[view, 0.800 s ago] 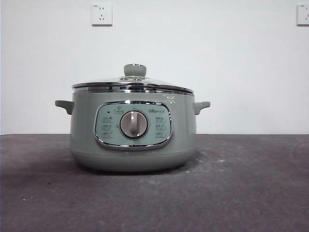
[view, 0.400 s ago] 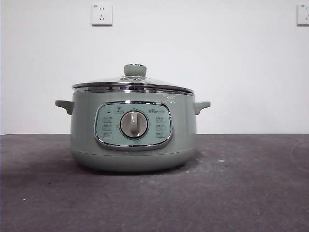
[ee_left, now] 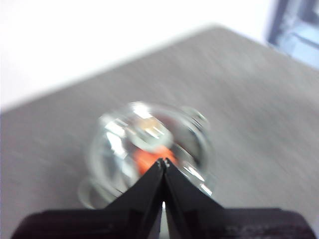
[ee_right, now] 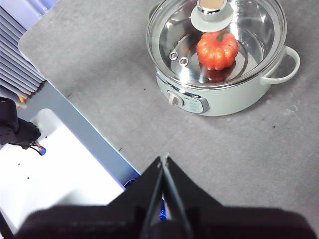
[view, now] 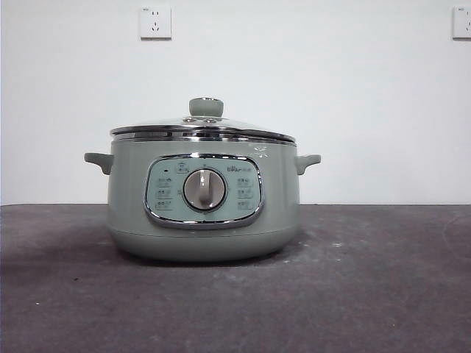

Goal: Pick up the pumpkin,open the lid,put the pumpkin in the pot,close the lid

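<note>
The sage-green pot (view: pixel 203 198) stands on the grey table with the glass lid (view: pixel 202 126) closed on it, its knob (view: pixel 206 107) on top. In the right wrist view the orange pumpkin (ee_right: pixel 217 50) lies inside the pot (ee_right: pixel 234 99) under the lid (ee_right: pixel 217 42). The blurred left wrist view shows the pot (ee_left: pixel 149 149) from above with the pumpkin (ee_left: pixel 147 159) inside. My left gripper (ee_left: pixel 164 162) is shut and empty, high above the pot. My right gripper (ee_right: pixel 164 159) is shut and empty, high above the table beside the pot. Neither gripper shows in the front view.
The table edge (ee_right: pixel 75 114) and a white and blue frame (ee_right: pixel 60 184) lie beside it in the right wrist view. Wall sockets (view: pixel 155 22) hang on the white wall behind the pot.
</note>
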Tool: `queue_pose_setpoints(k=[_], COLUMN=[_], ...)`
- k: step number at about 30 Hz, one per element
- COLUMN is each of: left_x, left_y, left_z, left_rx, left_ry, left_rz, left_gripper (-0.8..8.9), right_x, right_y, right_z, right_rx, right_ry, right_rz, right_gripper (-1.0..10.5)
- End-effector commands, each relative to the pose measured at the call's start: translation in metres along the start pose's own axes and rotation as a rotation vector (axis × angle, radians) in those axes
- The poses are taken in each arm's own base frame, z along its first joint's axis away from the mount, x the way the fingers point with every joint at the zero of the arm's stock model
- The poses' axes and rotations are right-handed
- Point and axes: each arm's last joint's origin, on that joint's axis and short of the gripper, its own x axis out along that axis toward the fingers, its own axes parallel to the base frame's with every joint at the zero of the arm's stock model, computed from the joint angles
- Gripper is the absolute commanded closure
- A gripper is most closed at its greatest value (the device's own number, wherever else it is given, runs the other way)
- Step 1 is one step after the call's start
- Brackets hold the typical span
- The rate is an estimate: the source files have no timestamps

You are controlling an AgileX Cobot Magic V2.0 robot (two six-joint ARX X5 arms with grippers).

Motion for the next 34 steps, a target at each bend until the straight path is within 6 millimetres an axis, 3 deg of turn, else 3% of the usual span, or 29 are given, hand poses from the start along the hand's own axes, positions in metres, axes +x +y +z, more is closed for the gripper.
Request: queue_pose_setpoints(k=[1,5,12,22,34], left_x=[-0.013,-0.019,-0.013,0.013,0.043], left_y=[0.007,0.013,0.016,0.018,0.022], left_z=[-0.007,-0.034,-0.110,-0.209,-0.283], left_rx=[0.007,0.032,0.076,-0.013,-0.088], left_ry=[-0.110,-0.260,-0.428,-0.344,-0.246], left_rz=[0.091,0.204,0.357,0.472,0.497], left_gripper=[8.17,8.17,8.17,8.17,8.17], right_x=[-0.001,-0.001,-0.001,-0.001,-0.001], right_y=[0.000,0.000,0.001,0.001,0.001], right_z=[-0.001,-0.001,-0.002,-0.002,-0.002], right_rx=[0.009,0.009,0.008,0.009,0.009], right_ry=[0.009,0.009,0.006,0.006,0.006], right_rz=[-0.001,-0.002,-0.002,-0.002,-0.002], right_gripper=[9.5,9.5,9.5,9.5,9.5])
